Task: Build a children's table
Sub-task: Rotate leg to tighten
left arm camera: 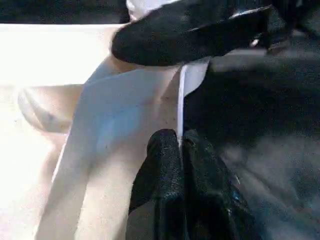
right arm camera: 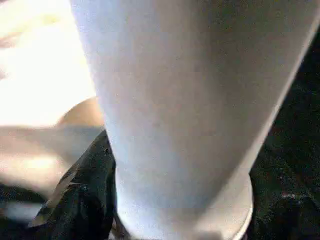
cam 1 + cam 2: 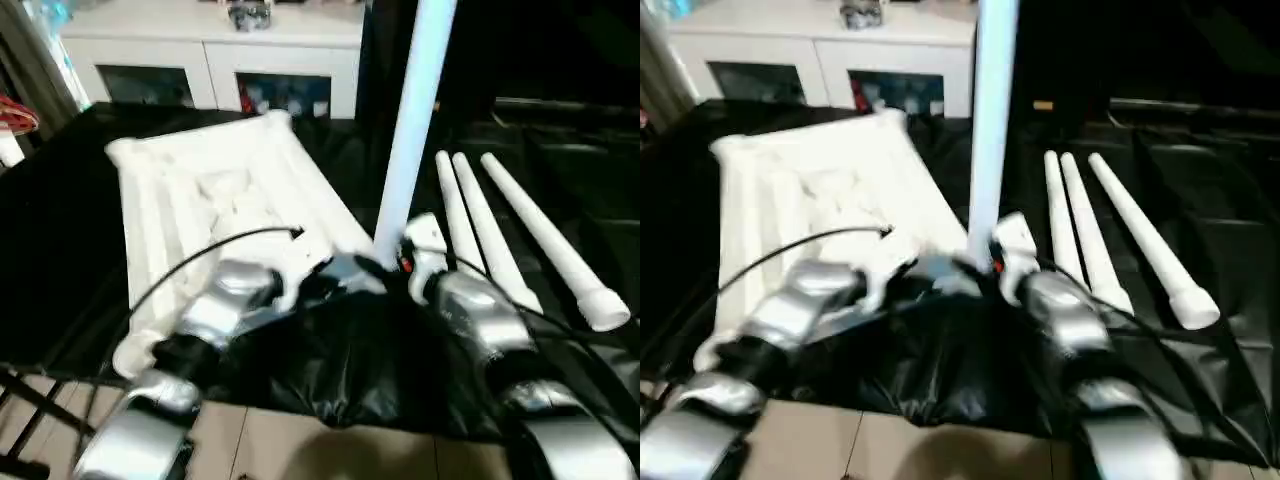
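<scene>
Right hand (image 3: pixel 400 262) clamped on upright leg (image 3: pixel 410 120) at tabletop (image 3: pixel 215 200) near corner; left hand (image 1: pixel 177 150) pinching tabletop rim. Next: seat leg squarely in socket.

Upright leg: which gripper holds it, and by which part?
The right gripper holds the upright leg near its bottom end, at the tabletop corner.
</scene>
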